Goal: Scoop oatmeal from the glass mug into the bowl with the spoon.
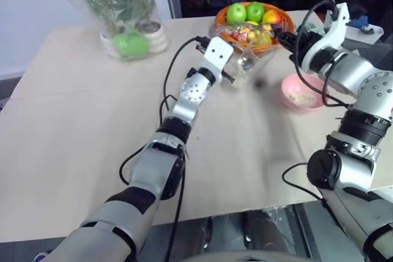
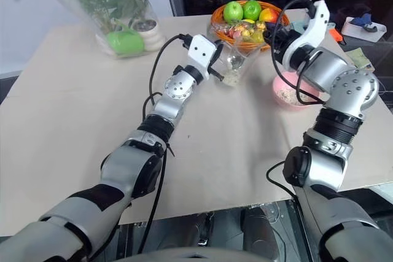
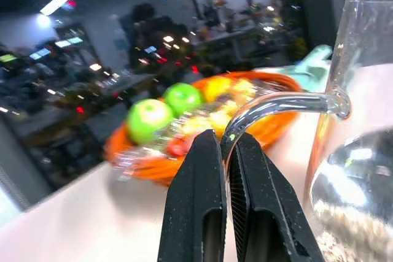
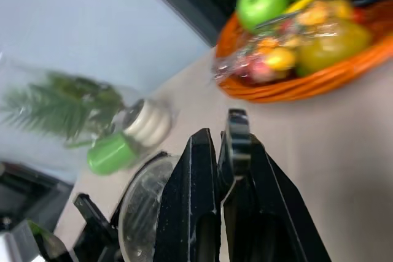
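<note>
Oatmeal sits in the mug, left gripper clamping its handle to steady it; right gripper clenched on the spoon by the bowl.

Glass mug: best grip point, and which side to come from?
Grip the thin side handle of the glass mug, coming from the robot's side, opposite the fruit basket. The loop stands clear of the smooth, straight wall, so narrow fingers can pinch it. The left hand is shut on it that way.
</note>
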`<state>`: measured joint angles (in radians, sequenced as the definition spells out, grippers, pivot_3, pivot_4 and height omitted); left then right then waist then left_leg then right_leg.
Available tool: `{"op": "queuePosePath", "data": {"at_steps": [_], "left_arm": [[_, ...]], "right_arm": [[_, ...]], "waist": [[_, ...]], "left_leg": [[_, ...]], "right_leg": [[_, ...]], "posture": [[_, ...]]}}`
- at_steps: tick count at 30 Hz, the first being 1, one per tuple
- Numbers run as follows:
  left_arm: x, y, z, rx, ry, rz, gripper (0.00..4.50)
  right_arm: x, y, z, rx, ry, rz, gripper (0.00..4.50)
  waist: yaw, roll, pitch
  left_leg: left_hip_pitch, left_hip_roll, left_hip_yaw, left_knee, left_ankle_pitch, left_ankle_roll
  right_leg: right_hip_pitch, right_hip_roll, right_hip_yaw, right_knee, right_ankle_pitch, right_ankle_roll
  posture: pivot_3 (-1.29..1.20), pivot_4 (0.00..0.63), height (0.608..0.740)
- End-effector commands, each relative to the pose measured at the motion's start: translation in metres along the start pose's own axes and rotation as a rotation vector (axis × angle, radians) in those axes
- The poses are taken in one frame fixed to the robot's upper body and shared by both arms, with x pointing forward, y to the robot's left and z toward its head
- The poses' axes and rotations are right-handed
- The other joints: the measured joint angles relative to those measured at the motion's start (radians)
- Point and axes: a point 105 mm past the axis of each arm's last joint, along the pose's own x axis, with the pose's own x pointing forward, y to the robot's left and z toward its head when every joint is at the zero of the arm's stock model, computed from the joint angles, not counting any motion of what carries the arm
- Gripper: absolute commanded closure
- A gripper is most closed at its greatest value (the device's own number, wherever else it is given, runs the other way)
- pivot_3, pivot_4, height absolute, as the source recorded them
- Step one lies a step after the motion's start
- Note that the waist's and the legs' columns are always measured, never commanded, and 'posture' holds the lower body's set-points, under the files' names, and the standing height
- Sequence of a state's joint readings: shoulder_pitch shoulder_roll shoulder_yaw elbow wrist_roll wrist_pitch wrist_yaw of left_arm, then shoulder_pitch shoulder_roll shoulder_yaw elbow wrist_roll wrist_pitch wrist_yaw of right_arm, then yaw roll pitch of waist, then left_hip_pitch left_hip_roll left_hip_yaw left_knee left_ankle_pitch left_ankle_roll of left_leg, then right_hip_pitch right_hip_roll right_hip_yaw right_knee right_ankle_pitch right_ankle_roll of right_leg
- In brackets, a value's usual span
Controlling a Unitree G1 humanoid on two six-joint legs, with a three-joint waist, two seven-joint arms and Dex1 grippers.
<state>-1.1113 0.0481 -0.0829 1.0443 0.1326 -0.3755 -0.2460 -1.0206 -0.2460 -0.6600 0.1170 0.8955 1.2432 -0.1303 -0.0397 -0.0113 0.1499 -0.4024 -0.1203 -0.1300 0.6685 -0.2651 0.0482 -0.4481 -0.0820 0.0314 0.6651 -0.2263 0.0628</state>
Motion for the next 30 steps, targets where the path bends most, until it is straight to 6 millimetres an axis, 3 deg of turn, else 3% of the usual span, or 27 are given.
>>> {"op": "queuePosePath", "data": {"at_steps": [1, 5, 13, 15, 17, 22, 26, 30], "left_arm": [[0.016, -0.018, 0.022, 0.023, -0.036, -0.083, 4.48], [0.023, -0.031, 0.023, 0.027, -0.004, -0.139, 4.48], [0.027, -0.037, 0.021, 0.054, 0.038, -0.168, 4.48], [0.027, -0.036, 0.024, 0.079, 0.024, -0.169, 4.48], [0.029, -0.036, 0.033, 0.087, -0.022, -0.163, 4.48], [0.032, -0.037, 0.048, 0.091, -0.088, -0.151, 4.48], [0.033, -0.037, 0.054, 0.085, -0.113, -0.143, 4.48], [0.033, -0.035, 0.059, 0.062, -0.134, -0.129, 4.48]], "right_arm": [[-0.014, 0.012, 0.035, 0.027, -0.097, 0.050, 4.50], [-0.023, 0.002, 0.047, 0.066, -0.128, 0.019, 4.50], [-0.033, -0.008, 0.053, 0.085, -0.152, -0.010, 4.50], [-0.034, -0.003, 0.048, -0.052, -0.133, -0.038, 4.50], [-0.028, 0.016, 0.032, -0.265, -0.072, -0.009, 4.50], [-0.013, 0.039, -0.008, -0.621, 0.035, 0.065, 4.50], [-0.007, 0.045, -0.026, -0.761, 0.067, 0.116, 4.50], [-0.006, 0.043, -0.031, -0.812, 0.070, 0.125, 4.50]], "waist": [[0.000, 0.000, 0.000], [-0.001, 0.000, 0.000], [-0.001, 0.000, 0.000], [0.000, 0.000, 0.000], [0.002, 0.000, 0.000], [-0.001, 0.000, 0.000], [0.001, 0.000, 0.000], [0.004, 0.000, 0.000]], "left_leg": [[0.000, 0.000, 0.000, 0.000, 0.000, 0.000], [0.000, 0.001, 0.002, 0.000, 0.000, 0.000], [0.000, 0.001, 0.004, 0.000, 0.000, 0.000], [0.000, 0.001, 0.005, 0.000, 0.000, 0.000], [0.000, 0.001, 0.005, 0.000, 0.000, 0.001], [0.000, 0.001, 0.007, 0.000, -0.001, 0.001], [0.001, 0.001, 0.008, 0.001, -0.001, 0.001], [0.001, 0.001, 0.007, 0.001, -0.001, 0.001]], "right_leg": [[0.000, 0.000, 0.000, 0.000, 0.000, 0.000], [-0.001, 0.000, 0.006, 0.001, 0.000, 0.000], [-0.002, 0.000, 0.009, 0.003, 0.000, 0.000], [-0.002, 0.000, 0.009, 0.003, 0.000, 0.000], [-0.002, 0.000, 0.009, 0.003, 0.000, 0.000], [-0.003, 0.001, 0.009, 0.004, 0.000, 0.000], [-0.003, 0.001, 0.008, 0.004, 0.000, 0.001], [-0.003, 0.001, 0.008, 0.004, 0.000, 0.001]], "posture": [[0.00, 0.150, 0.740], [0.00, 0.150, 0.740], [0.00, 0.150, 0.740], [0.00, 0.150, 0.740], [0.00, 0.150, 0.740], [0.00, 0.150, 0.740], [0.00, 0.150, 0.740], [0.00, 0.150, 0.740]]}}
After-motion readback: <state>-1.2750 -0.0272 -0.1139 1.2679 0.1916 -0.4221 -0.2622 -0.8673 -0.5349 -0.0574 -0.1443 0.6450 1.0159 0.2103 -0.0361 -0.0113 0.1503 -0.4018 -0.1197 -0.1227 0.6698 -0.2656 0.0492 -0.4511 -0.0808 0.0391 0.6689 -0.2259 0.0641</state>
